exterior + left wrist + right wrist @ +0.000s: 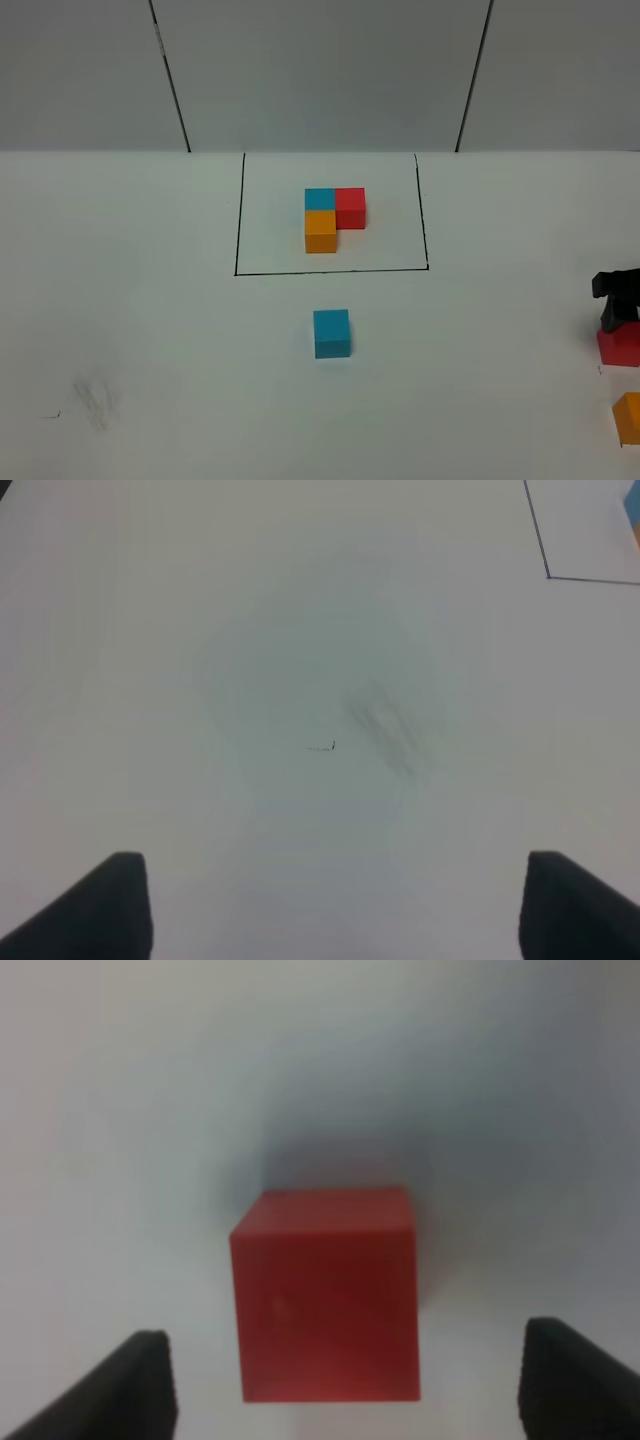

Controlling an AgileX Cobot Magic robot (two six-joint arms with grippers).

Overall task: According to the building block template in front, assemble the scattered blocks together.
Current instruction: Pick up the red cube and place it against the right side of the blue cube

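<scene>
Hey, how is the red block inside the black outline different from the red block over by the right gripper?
The framed red block sits inside the black outline; the loose red block stands outside, far right. The framed one touches a blue block; the loose one stands alone. The right gripper, jaws open, flanks only the loose one. Both are red cubes.

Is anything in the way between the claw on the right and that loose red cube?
Nothing visible. The right gripper hangs open over the loose red cube, with only bare table either side.
</scene>
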